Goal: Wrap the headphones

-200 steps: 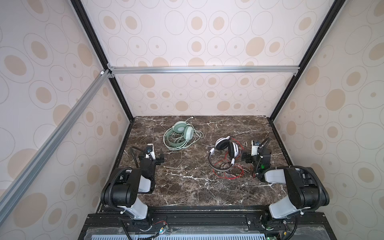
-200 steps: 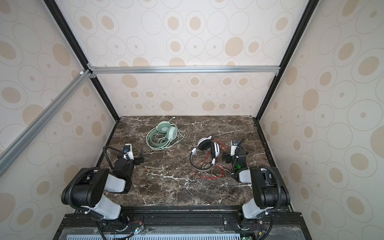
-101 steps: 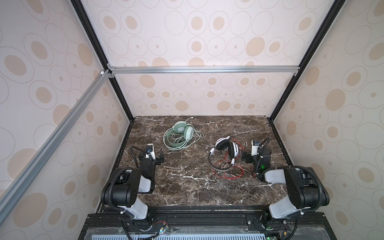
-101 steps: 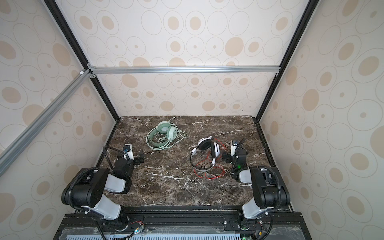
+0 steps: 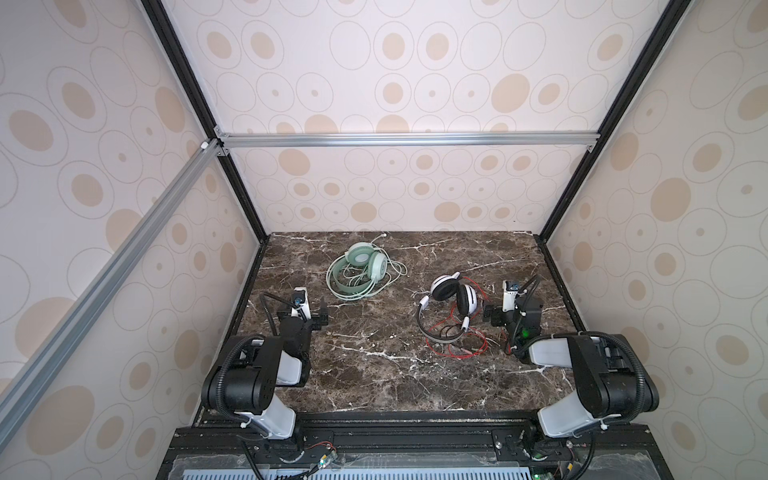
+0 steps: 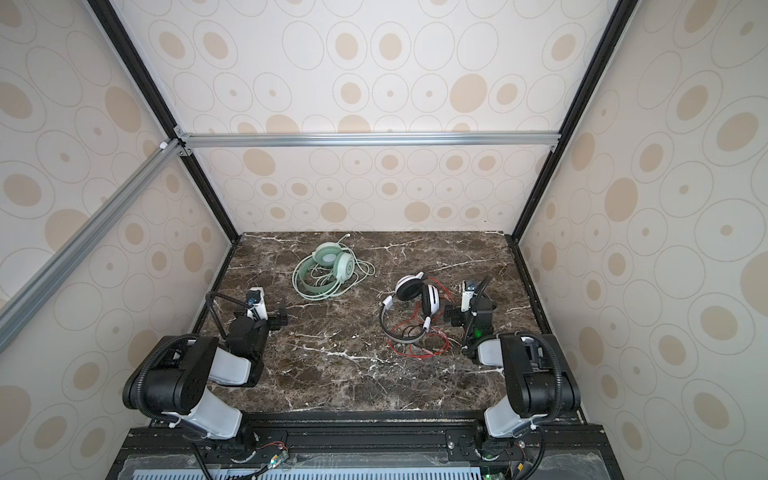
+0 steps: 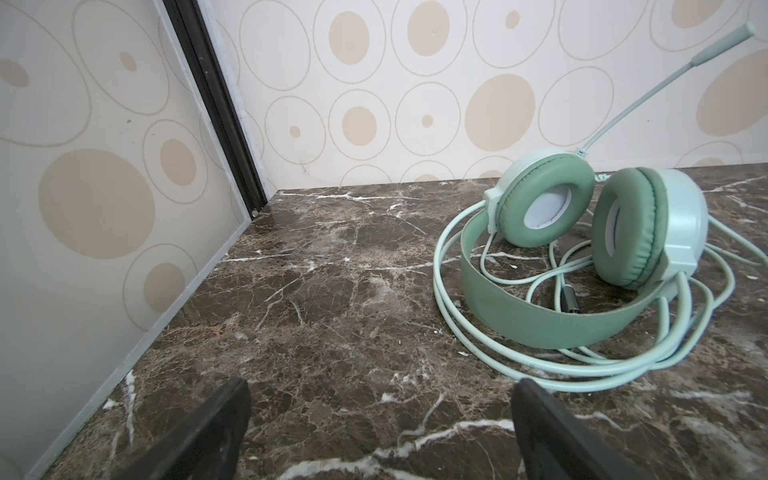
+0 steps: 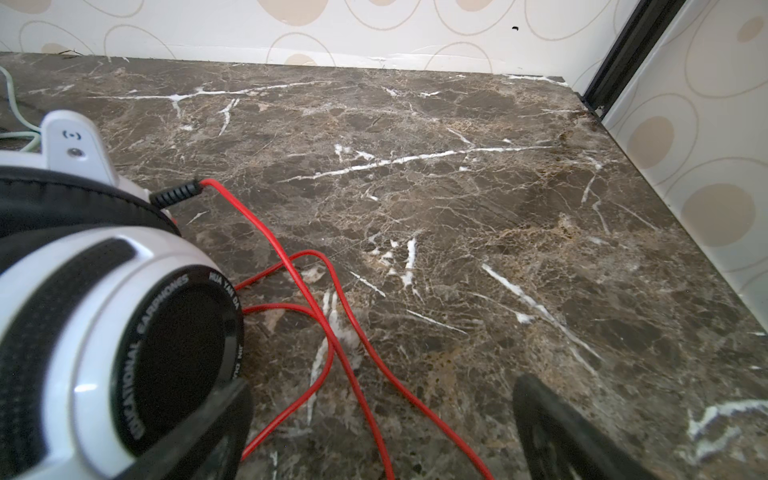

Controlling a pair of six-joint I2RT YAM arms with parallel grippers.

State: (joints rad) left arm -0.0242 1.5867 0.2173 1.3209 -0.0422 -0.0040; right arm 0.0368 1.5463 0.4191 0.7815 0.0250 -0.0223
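My right claw, wide and empty, sits just beside the white headset. Its red cable lies ahead between the jaws.

The mint-green headset lay at 11 o'clock on the table, earcups leaning together, its pale green cable looped loosely around it. The white-and-black headset lay at 3 o'clock, its thin red cable sprawled unwrapped toward 6 o'clock.

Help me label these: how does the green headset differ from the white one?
The green headset is mint throughout; the white headset has black pads. The green headset's thick pale cable loops around it; the white headset's thin red cable sprawls loose. Both lie unheld on the table.
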